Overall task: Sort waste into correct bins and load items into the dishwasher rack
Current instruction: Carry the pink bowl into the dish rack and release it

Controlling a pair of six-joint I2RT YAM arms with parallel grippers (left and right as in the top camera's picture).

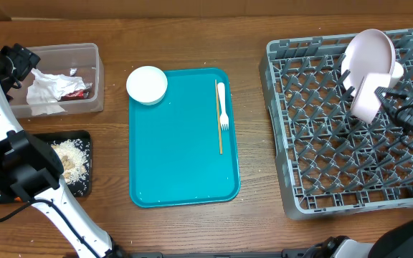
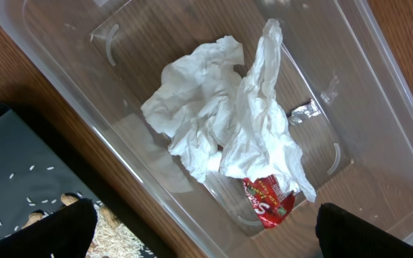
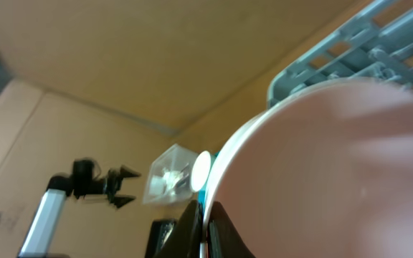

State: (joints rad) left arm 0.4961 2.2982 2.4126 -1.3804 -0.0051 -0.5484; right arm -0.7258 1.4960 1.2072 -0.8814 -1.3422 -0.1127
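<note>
White crockery is going into the grey rack [image 1: 292,129], so the loading step is in hand. The right claw [image 3: 206,229] is pinched tight on the rim of a white dish [image 1: 366,100]. By its look this is a small bowl, held on edge over the far side of the rack, just in front of the plate [image 1: 369,49] that stands tilted among the pegs.

The left claw [image 2: 205,218] hangs wide and empty over the clear tub [image 2: 41,43]. In that tub lie the crumpled napkins [image 2: 214,115] and the red wrapper [image 2: 267,204]. Food scraps [image 1: 70,158] sit in the black tray [image 1: 84,137], so the waste looks sorted.

On the teal tray [image 1: 181,158] another bowl [image 1: 147,84], the fork [image 1: 222,104] and the wooden stick [image 1: 218,118] wait their turn.

The next move probably calls for lowering the held dish between the pegs until they prop it. The right claw can then loosen without nudging the plate behind. The free left claw seems best placed to go for the bowl on the teal tray.
</note>
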